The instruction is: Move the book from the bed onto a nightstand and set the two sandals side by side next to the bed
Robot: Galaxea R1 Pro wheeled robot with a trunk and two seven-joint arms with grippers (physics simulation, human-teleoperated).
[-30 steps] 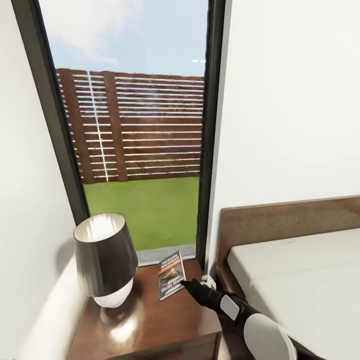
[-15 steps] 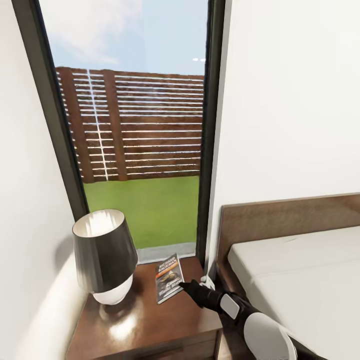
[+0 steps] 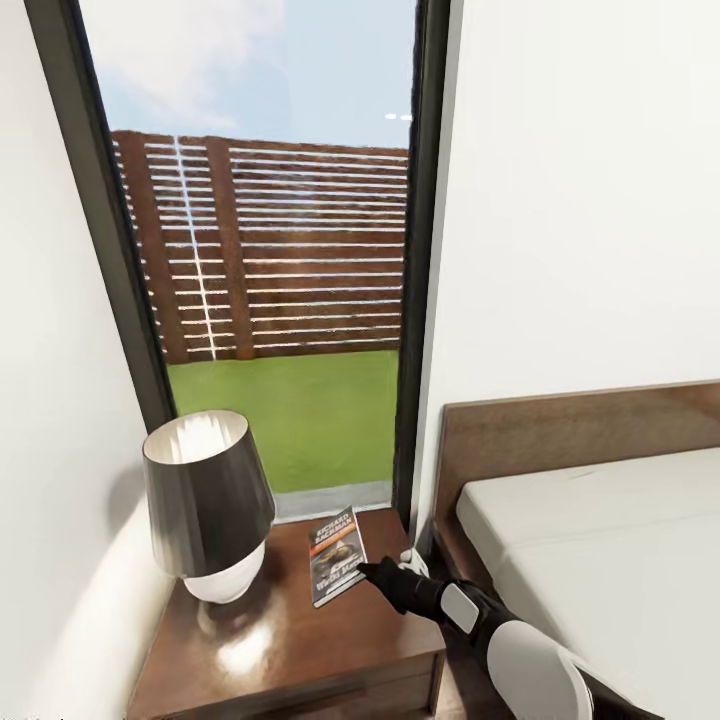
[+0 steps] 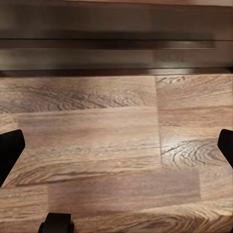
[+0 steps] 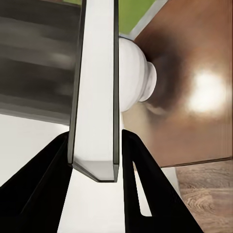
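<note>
Book [image 3: 337, 556] is over the back right part of the nightstand worktop [image 3: 290, 640], cover up, orange band and white lettering legible in the head view; can't tell from there whether it lies flat on the wood or is lifted slightly. Right claw [image 3: 372, 572] is at its near right corner, black fingers on the edge. Right wrist view gives what the head view hides: the book [image 5: 95, 87] seen edge-on, white page block between dark covers, with a black finger [image 5: 36, 189] on each side of it, so the claw is clamped on the book. Same view shows the lamp's white base [image 5: 137, 80] just past the book and a bright glare spot on the glossy wood. Head view has the lamp [image 3: 208, 505] on the left half of the worktop, dark shade over white base, apart from the book. Bed [image 3: 600, 540] sits right of the nightstand, off-white mattress, brown headboard against the white wall. Tall window [image 3: 265, 250] behind, showing grass and a slatted fence. Left wrist view looks at plank floor [image 4: 97, 141] with a dark wooden edge beyond; left claw fingers [image 4: 9, 153] sit at opposite margins, spread wide apart, holding nothing.
</note>
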